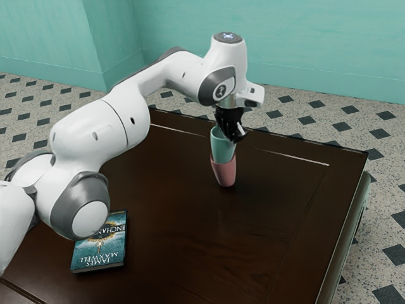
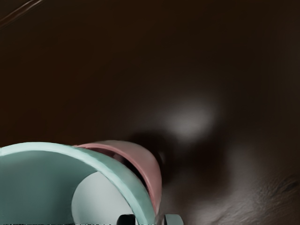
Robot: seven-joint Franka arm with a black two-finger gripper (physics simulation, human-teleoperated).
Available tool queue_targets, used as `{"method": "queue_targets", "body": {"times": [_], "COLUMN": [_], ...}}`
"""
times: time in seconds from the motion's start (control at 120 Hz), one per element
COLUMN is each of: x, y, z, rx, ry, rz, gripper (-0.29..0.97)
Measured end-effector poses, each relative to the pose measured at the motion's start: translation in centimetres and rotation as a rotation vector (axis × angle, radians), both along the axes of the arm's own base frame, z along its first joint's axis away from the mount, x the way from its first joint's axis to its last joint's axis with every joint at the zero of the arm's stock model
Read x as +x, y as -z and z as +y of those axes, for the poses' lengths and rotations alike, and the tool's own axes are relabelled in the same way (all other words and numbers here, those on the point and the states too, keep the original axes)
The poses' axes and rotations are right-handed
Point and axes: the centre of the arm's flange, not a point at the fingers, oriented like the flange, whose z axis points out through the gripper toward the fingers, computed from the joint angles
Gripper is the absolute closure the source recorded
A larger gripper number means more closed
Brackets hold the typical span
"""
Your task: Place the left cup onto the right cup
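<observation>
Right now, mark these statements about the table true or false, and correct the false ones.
1. The teal cup sits atop the pink cup. True.
2. The pink cup lies on its side. False: it stands upright on the table.
3. The gripper grips the teal cup's rim. True.
4. The book touches the cups. False: it lies apart, near the table's corner by the arm.

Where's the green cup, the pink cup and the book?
green cup (image 1: 221, 149): exterior view, middle of its side wall.
pink cup (image 1: 224, 172): exterior view, middle of its side wall.
book (image 1: 101, 249): exterior view, middle of its front cover.
</observation>
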Motion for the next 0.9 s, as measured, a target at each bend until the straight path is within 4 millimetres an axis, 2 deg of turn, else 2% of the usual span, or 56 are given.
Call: {"method": "queue_targets", "body": {"times": [0.142, 0.233, 0.342, 0.425, 0.508, 0.6, 0.692, 0.9], "x": [-0.3, -0.7, -1.8, -3.6, -7.1, -11.7, -15.0, -17.3], "y": [-0.9, -3.3, -7.2, -10.2, -12.7, -15.6, -17.1, -18.0], "z": [0.0, 0.4, 0.9, 1.3, 1.8, 3.3, 5.7, 12.3], "rx": [-0.004, -0.008, -0.015, -0.019, -0.017, -0.022, -0.029, -0.043], "ry": [-0.005, -0.013, -0.023, -0.027, -0.027, -0.039, -0.069, -0.185], "rz": [0.003, -0.008, -0.026, -0.013, 0.034, 0.066, 0.089, 0.112], "gripper": [0.37, 0.24, 0.14, 0.10, 0.07, 0.04, 0.03, 0.01]}}
